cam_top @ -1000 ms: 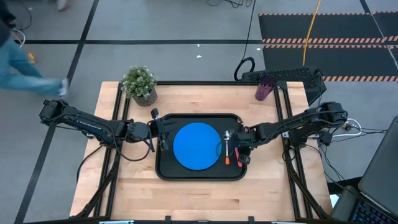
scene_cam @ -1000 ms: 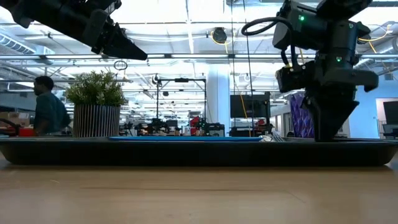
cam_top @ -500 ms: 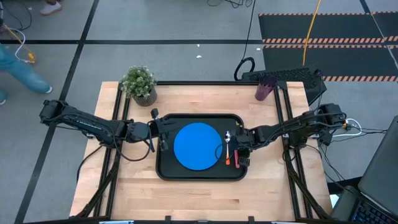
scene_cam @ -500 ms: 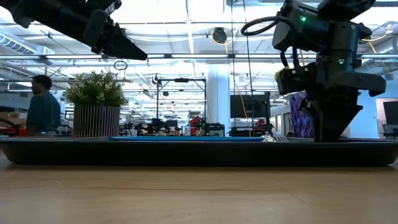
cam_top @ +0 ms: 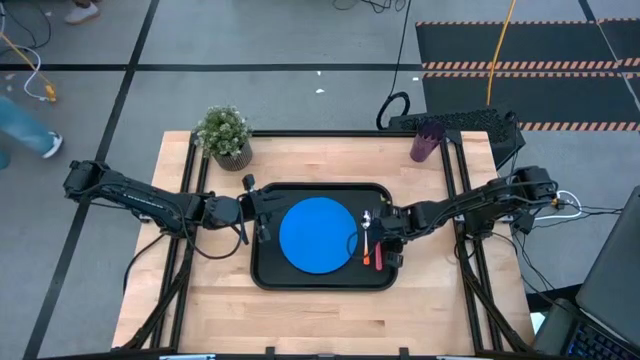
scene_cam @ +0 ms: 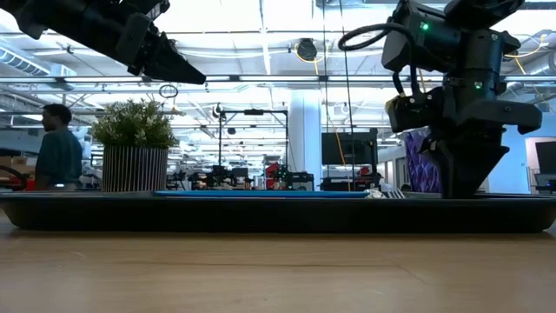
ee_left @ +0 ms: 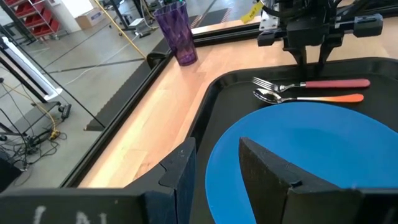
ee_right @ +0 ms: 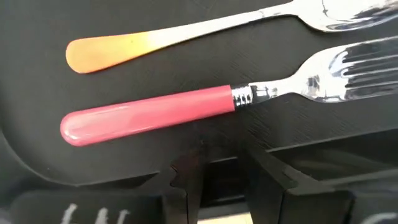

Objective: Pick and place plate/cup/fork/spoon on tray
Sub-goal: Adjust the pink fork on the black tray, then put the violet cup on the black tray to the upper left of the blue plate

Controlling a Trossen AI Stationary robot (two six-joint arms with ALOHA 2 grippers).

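No text, label, brand or number can be read anywhere

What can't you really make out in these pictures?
- Low view: the plate shows only as a thin blue line, hidden by the tray rim.
- Low view: the cup is partly hidden behind the right arm.
- Right wrist view: the fork tines and the spoon bowl are cut off by the picture edge.
- High view: too small to tell whether the right gripper touches the fork.
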